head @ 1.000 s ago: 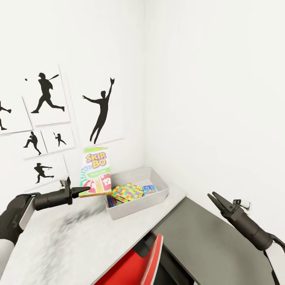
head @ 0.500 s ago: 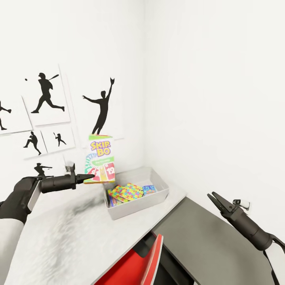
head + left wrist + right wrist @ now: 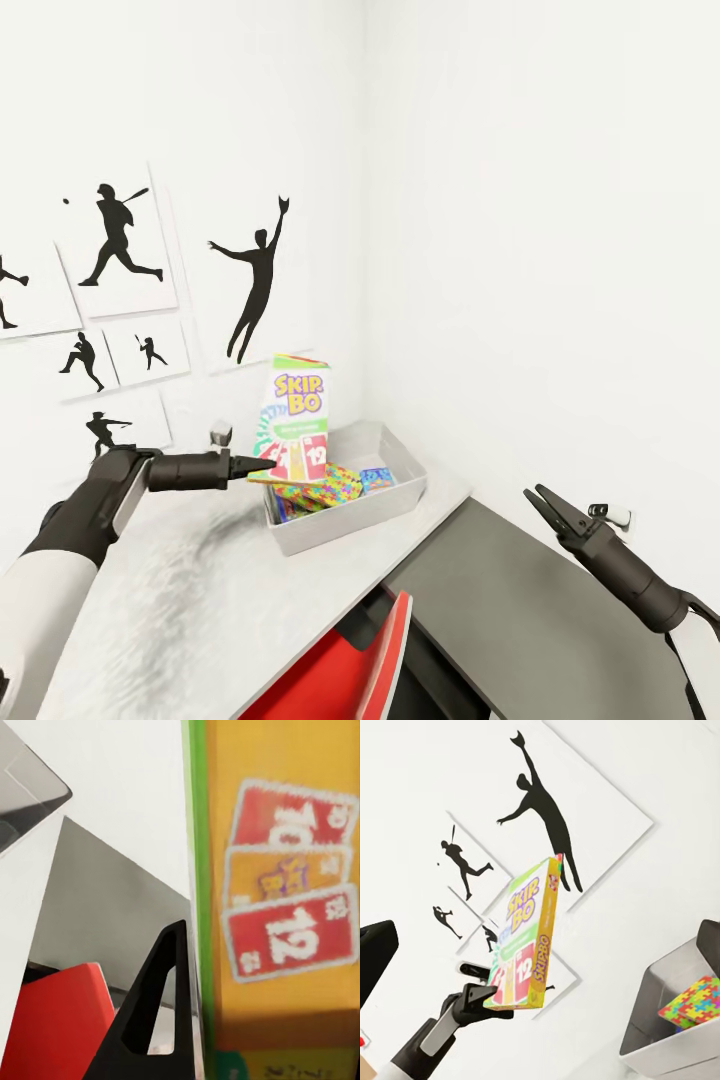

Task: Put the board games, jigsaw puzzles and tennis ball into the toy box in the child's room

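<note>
Yellow-green-red "Skip-Bo" board game box point(image 3: 296, 420), upright and pinched at its lower edge by the left tool point(image 3: 250, 468) above the near rim of the light grey open-topped toy box point(image 3: 400, 452) on the pale desk point(image 3: 190, 590): advance it over the colourful jigsaw puzzles point(image 3: 325, 487), lay it flat, then release; right tool point(image 3: 538, 497) spread, idle.

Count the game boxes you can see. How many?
2. The Skip-Bo box is upright in the left gripper over the toy box; a small blue one lies inside. Others may be hidden.

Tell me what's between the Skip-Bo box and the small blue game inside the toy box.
In the head view, a jigsaw puzzle lies between the Skip-Bo box, held upright by the left hand, and the small blue game in the toy box.
</note>
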